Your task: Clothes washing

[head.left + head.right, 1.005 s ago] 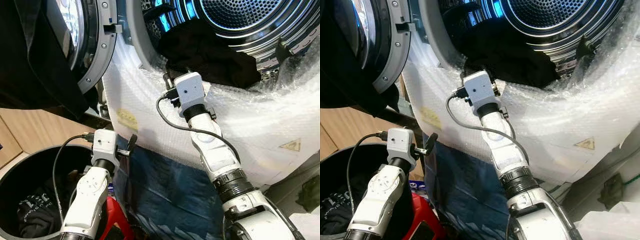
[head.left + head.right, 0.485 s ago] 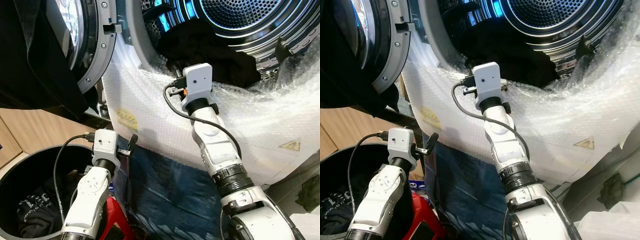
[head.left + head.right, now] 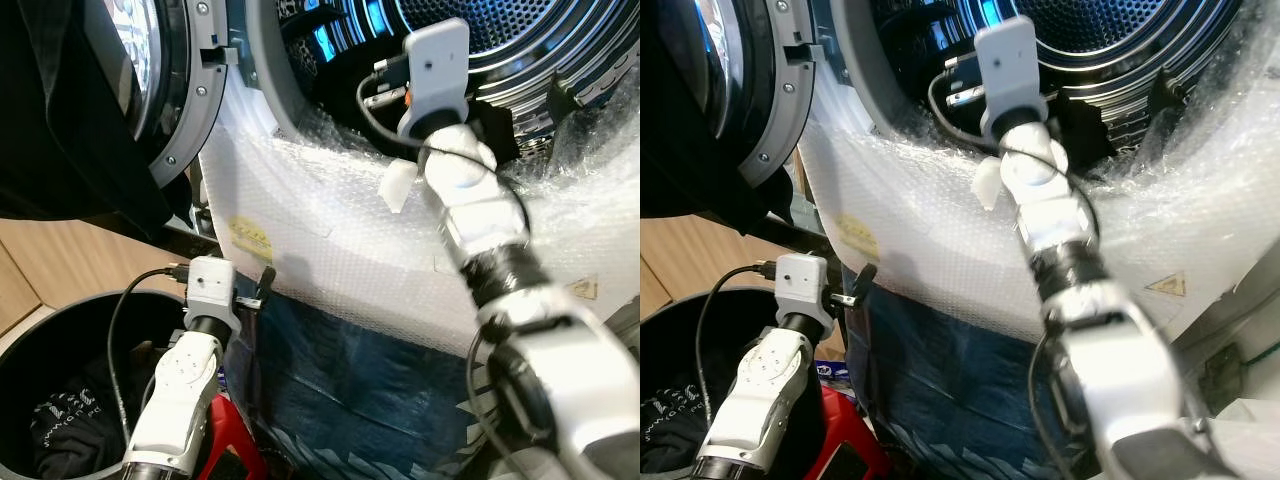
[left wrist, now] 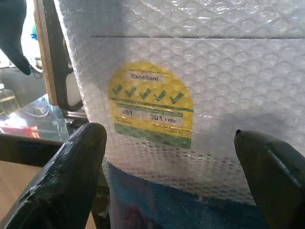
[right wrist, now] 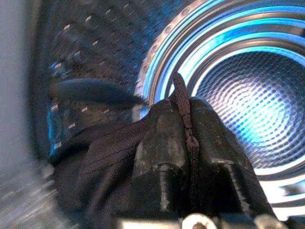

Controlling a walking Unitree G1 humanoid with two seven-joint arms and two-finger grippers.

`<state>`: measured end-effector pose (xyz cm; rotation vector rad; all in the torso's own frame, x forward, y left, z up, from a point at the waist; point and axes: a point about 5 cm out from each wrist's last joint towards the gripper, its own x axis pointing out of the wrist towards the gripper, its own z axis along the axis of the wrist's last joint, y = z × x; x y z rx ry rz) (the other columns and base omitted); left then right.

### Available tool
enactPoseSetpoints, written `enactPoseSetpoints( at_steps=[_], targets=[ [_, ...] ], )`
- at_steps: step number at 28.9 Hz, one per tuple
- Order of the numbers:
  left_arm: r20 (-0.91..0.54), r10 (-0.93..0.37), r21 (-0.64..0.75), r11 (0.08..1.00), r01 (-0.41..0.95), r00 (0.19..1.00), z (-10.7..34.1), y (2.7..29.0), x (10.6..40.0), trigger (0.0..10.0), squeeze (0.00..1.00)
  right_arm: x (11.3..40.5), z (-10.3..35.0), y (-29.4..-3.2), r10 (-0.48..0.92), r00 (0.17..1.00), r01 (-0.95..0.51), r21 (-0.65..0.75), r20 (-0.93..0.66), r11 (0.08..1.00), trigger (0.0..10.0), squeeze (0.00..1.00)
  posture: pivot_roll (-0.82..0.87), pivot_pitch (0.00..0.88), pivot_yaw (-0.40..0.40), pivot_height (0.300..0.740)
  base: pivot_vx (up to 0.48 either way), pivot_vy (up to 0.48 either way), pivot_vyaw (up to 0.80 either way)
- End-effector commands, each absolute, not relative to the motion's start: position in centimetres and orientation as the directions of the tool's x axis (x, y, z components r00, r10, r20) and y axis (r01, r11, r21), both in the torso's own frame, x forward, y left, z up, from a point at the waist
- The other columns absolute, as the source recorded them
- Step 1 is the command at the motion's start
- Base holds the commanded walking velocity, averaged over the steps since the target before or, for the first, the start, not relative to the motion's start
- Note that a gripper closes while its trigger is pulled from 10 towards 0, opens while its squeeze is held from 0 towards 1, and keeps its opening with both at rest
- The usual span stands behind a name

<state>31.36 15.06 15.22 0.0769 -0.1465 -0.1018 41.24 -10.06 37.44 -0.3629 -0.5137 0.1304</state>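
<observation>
Right gripper (image 5: 187,143): fingers pinched together on a fold of black garment (image 5: 100,162), held inside the drum (image 5: 248,90) mouth, at about 1 o'clock in your head view. The cloth trails down from the pads toward the drum's lower lip.

Risk, judged: the pinch holds only a thin edge of cloth, so it may slip out if you pull or swing. Release too near the lip and the garment may slump back out over the bubble wrap (image 3: 330,240). The wrist cable (image 3: 372,95) hangs close to the door seal and could catch there.

Left gripper (image 4: 167,157): fingers wide apart, empty, facing the yellow label (image 4: 151,102) on the wrapped front, at about 7 o'clock.

Basket (image 3: 60,330): at 8 o'clock, with dark laundry (image 3: 75,425) left in it, so the loading looks unfinished.

Door (image 3: 170,90): open, at 11 o'clock, with dark cloth (image 3: 60,110) draped over it.

Hard to make out: you cannot see how much of the garment lies in the drum behind the right wrist. The right wrist view is blurred at its edges. The basket's depth is cut off.
</observation>
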Motion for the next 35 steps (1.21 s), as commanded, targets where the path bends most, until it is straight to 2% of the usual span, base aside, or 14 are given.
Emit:
enactPoseSetpoints(
  at_steps=[1, 7, 10, 12, 14, 16, 19, 22, 28, 33, 34, 35],
  targets=[
    [0.158, -0.108, 0.091, 0.991, 0.094, 0.982, 15.8, 14.9, 31.5, 10.0, 0.00, 41.1, 39.2, -10.0, 0.232, 0.854, -0.028, -0.404, 0.465, 0.914, 0.0, 0.00, -0.02, 0.009, -0.054, 0.740, 0.000, 0.000, 0.00],
    [0.158, -0.112, 0.093, 0.991, 0.098, 0.981, 15.7, 14.6, 31.5, 10.0, 0.00, 41.2, 41.8, -10.7, 0.216, 0.890, -0.017, -0.445, 0.401, 0.896, 0.0, 0.00, 0.00, 0.001, -0.075, 0.740, 0.000, 0.000, 0.00],
    [0.161, -0.100, 0.092, 0.992, 0.086, 0.982, 15.8, 14.8, 31.4, 10.0, 0.00, 41.4, 42.0, -11.5, 0.160, 0.916, 0.027, -0.453, 0.369, 0.891, 0.0, 0.00, 0.00, 0.001, -0.077, 0.740, 0.000, 0.000, 0.00],
    [0.161, -0.097, 0.093, 0.992, 0.082, 0.982, 15.7, 14.9, 31.3, 10.0, 0.00, 41.6, 41.8, -12.5, 0.089, 0.941, 0.051, -0.394, 0.328, 0.918, 0.0, 0.00, 0.01, 0.001, -0.086, 0.740, 0.000, 0.000, 0.00],
    [0.160, -0.096, 0.093, 0.992, 0.082, 0.982, 15.7, 14.9, 31.2, 10.0, 0.00, 41.6, 41.8, -12.6, 0.072, 0.941, 0.085, -0.436, 0.332, 0.896, 0.0, 0.00, 0.02, 0.003, -0.087, 0.740, 0.000, 0.000, 0.00],
    [0.158, -0.096, 0.092, 0.992, 0.082, 0.983, 15.6, 14.8, 31.0, 10.0, 0.00, 41.6, 41.7, -12.5, 0.053, 0.941, 0.126, -0.495, 0.334, 0.860, 0.0, 0.00, 0.03, 0.000, -0.094, 0.740, 0.000, 0.000, 0.00],
    [0.157, -0.094, 0.089, 0.993, 0.081, 0.983, 15.6, 14.7, 30.8, 10.0, 0.00, 41.8, 41.0, -11.4, 0.085, 0.952, 0.068, -0.476, 0.292, 0.877, 0.0, 0.00, 0.05, 0.005, -0.105, 0.740, 0.000, 0.000, 0.00],
    [0.152, -0.099, 0.087, 0.992, 0.087, 0.983, 15.5, 14.3, 30.7, 10.0, 0.00, 42.2, 39.1, -10.4, 0.096, 0.971, 0.040, -0.549, 0.217, 0.835, 0.0, 0.00, 0.07, 0.012, -0.115, 0.740, 0.000, 0.000, 0.00],
    [0.155, -0.108, 0.078, 0.992, 0.097, 0.982, 15.7, 13.6, 30.4, 10.0, 0.00, 42.7, 37.0, -11.1, 0.030, 0.989, 0.042, -0.470, 0.144, 0.882, 0.0, 0.00, 0.11, 0.021, -0.132, 0.740, 0.000, 0.000, 0.00],
    [0.155, -0.105, 0.071, 0.993, 0.095, 0.982, 15.8, 13.5, 30.2, 10.0, 0.00, 42.8, 35.8, -11.6, 0.006, 0.996, 0.026, -0.335, 0.094, 0.942, 0.0, 0.00, 0.11, 0.028, -0.137, 0.740, 0.000, 0.000, 0.00],
    [0.154, -0.102, 0.071, 0.993, 0.092, 0.983, 15.7, 13.6, 30.1, 10.0, 0.00, 42.9, 35.6, -11.8, -0.002, 0.996, 0.029, -0.310, 0.087, 0.950, 0.8, 0.00, 0.11, 0.028, -0.136, 0.740, 0.000, 0.000, 0.00],
    [0.152, -0.095, 0.074, 0.994, 0.085, 0.984, 15.7, 13.8, 30.0, 10.0, 0.00, 42.9, 35.3, -12.3, -0.031, 0.997, 0.049, -0.250, 0.075, 0.967, 5.9, 0.00, 0.11, 0.028, -0.137, 0.740, 0.000, 0.000, 0.00]
  ],
)
